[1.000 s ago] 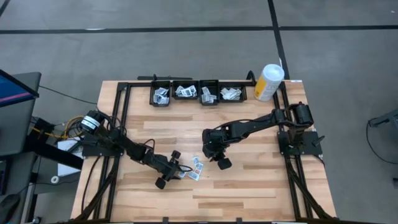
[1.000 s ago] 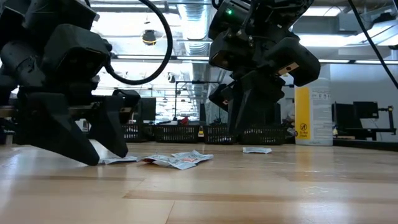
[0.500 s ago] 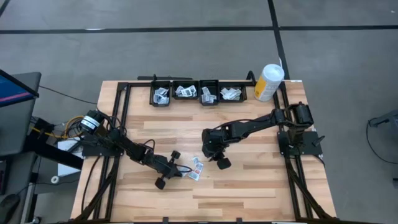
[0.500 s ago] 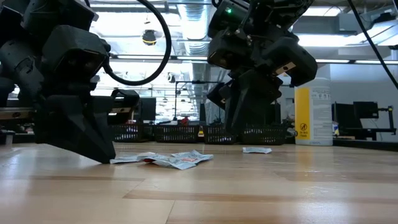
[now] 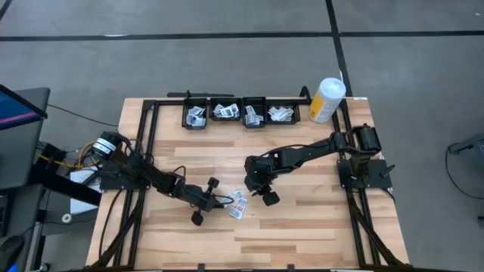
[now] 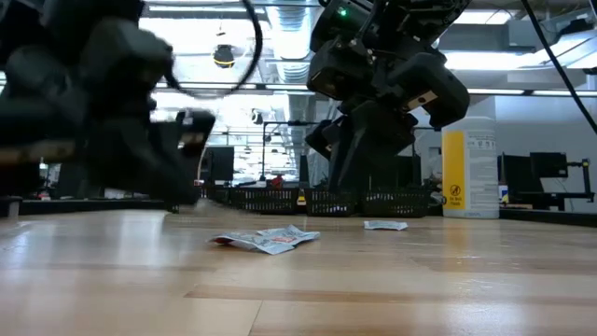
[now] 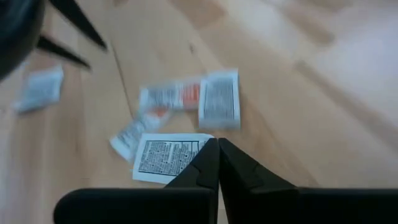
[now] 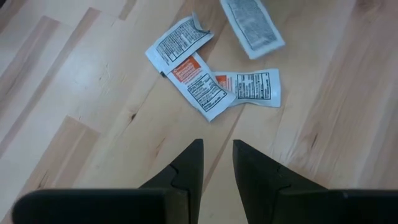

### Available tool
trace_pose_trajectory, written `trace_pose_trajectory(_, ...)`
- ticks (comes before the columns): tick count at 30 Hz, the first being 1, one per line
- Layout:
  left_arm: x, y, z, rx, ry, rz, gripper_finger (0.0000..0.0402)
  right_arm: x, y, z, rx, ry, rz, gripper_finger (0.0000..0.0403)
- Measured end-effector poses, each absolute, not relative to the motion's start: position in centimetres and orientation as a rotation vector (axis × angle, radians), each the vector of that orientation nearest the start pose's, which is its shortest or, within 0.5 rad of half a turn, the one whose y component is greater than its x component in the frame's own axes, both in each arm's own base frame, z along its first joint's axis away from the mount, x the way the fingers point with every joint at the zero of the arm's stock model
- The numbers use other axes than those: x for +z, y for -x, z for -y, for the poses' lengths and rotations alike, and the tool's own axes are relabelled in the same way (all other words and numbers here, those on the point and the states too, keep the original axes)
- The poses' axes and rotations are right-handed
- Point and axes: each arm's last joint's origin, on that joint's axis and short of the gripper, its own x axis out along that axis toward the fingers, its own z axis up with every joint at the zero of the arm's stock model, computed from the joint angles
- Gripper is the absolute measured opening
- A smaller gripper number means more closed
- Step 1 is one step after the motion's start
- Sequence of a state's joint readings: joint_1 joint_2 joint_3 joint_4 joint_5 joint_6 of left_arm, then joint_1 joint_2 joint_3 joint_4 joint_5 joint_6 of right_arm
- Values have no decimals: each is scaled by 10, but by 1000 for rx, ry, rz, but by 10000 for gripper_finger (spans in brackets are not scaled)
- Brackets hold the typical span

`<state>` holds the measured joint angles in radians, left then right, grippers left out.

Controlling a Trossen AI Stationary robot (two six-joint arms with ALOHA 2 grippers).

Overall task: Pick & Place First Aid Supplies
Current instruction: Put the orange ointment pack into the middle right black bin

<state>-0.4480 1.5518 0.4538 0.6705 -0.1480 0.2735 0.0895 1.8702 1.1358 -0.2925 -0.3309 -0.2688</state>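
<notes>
A: High view: the bins (image 5: pixel 242 113) sit at upper centre of the table (image 5: pixel 302 227). How should it carry?

B: The left gripper (image 7: pixel 217 149), lower centre, looks clenched on a packet (image 7: pixel 171 155) by its corner, so lift gently, no swinging. The right gripper (image 8: pixel 216 152) is slightly open, empty, beside the pile (image 5: pixel 239 204).

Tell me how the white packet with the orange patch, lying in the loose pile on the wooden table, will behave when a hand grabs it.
The flat white packet with the orange patch probably weighs little. Its edges look crinkled, so it likely flexes rather than stays stiff. It overlaps the white neighbouring packet, so a grab may drag that along.
</notes>
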Motion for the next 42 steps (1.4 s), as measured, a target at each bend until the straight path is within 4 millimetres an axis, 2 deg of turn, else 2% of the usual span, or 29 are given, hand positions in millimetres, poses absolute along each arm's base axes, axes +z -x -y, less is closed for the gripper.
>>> trace_pose_trajectory(7, 165, -238, 111, -353, -397, -252, 4, 156, -368, -42, 516, 122, -945, 82)
trace_pose_trajectory(15, 183, -233, 109, -349, -375, -178, 5, 157, -370, -42, 509, 129, -929, 82)
trace_pose_trajectory(20, 185, -233, 109, -351, -373, -172, 5, 156, -372, -39, 413, 211, -931, 82)
trace_pose_trajectory(27, 185, -234, 107, -344, -364, -174, 5, 163, -381, -40, 421, 274, -805, 82)
trace_pose_trajectory(34, 185, -235, 103, -231, -304, -192, 5, 170, -388, -40, 374, 303, -706, 85)
trace_pose_trajectory(37, 185, -236, 101, -216, -274, -196, 5, 170, -388, -38, 320, 339, -715, 95)
trace_pose_trajectory(42, 185, -237, 99, -207, -266, -198, 5, 170, -388, -40, 336, 404, -706, 127)
